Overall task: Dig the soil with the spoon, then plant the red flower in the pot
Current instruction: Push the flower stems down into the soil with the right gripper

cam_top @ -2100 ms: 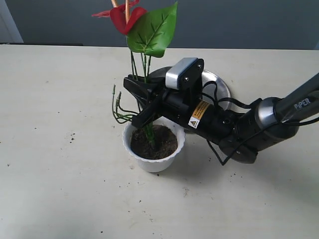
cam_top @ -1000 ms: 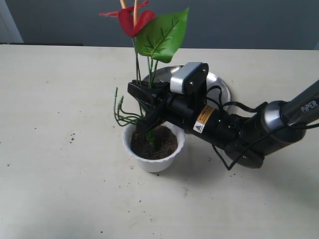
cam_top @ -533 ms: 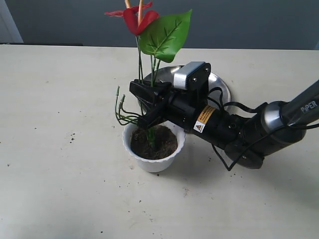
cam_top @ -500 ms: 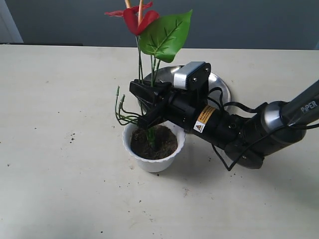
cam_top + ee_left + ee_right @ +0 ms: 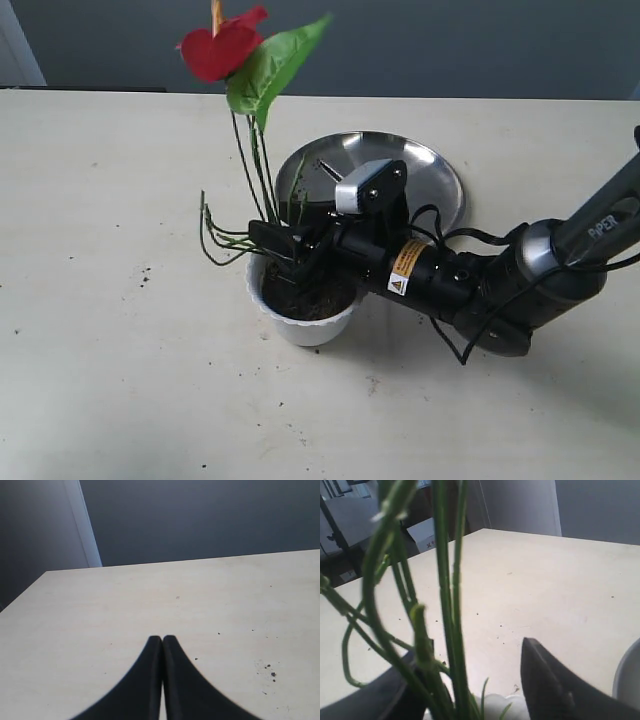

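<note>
1. One relation matters most here: the stems (image 5: 445, 605) of the red flower (image 5: 215, 52) stand between the two fingers (image 5: 545, 690) of the right hand (image 5: 290, 255), which hangs low over the white pot (image 5: 300, 328).
2. That hand is spread wide and grips nothing. In the right wrist view the stems rise free in the gap, closer to one finger than the other. Whether they brush that finger I cannot tell.
3. The flower stands in the soil (image 5: 325, 295) inside the pot, near the middle of the table (image 5: 120, 300). Its long axis runs up from the pot and tilts toward the left, so the bloom and the green leaf (image 5: 270, 70) hang left of the rim, not straight above it.
4. The right arm reaches in from the right, crossing the near edge of the round steel plate (image 5: 430, 175), which lies just beyond the pot on the far side.
5. The left hand (image 5: 162, 640) is pressed shut with nothing in it, above a stretch of table with a few dark crumbs. It does not show in the exterior view, so the right hand is plainly the nearer one.
6. Planting looks nearly done. The likely next move is to close the right hand's fingers again, staying at the stems in the pot. A snagged stem could pull the leaning flower over or out of the loose soil.
</note>
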Action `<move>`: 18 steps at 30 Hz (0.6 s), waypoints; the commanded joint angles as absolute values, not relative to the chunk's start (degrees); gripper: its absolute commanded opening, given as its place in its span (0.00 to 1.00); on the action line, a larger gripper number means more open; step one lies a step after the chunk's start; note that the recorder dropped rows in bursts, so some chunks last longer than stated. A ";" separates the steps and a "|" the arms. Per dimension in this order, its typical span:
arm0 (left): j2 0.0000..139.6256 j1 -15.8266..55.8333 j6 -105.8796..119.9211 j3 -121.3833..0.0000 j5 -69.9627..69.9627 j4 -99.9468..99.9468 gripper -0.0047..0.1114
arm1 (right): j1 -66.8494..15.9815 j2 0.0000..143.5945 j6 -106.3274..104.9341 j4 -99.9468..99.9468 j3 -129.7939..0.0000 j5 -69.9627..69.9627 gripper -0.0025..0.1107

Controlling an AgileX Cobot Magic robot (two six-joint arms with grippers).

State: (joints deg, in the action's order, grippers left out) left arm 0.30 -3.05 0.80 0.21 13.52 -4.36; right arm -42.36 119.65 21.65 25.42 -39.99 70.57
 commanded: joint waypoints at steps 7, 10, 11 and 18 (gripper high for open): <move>0.00 -2.70 0.58 0.00 13.21 -4.03 0.04 | -42.30 118.41 21.33 24.82 -39.07 69.96 0.48; 0.00 -2.70 0.58 0.00 13.21 -4.03 0.04 | -42.04 116.48 21.07 24.57 -37.94 69.23 0.48; 0.00 -2.70 0.58 0.00 13.21 -4.03 0.04 | -42.00 116.02 21.07 24.70 -37.89 68.31 0.48; 0.00 -2.70 0.58 0.00 13.21 -4.03 0.04 | -41.76 113.59 21.07 25.42 -36.55 65.74 0.48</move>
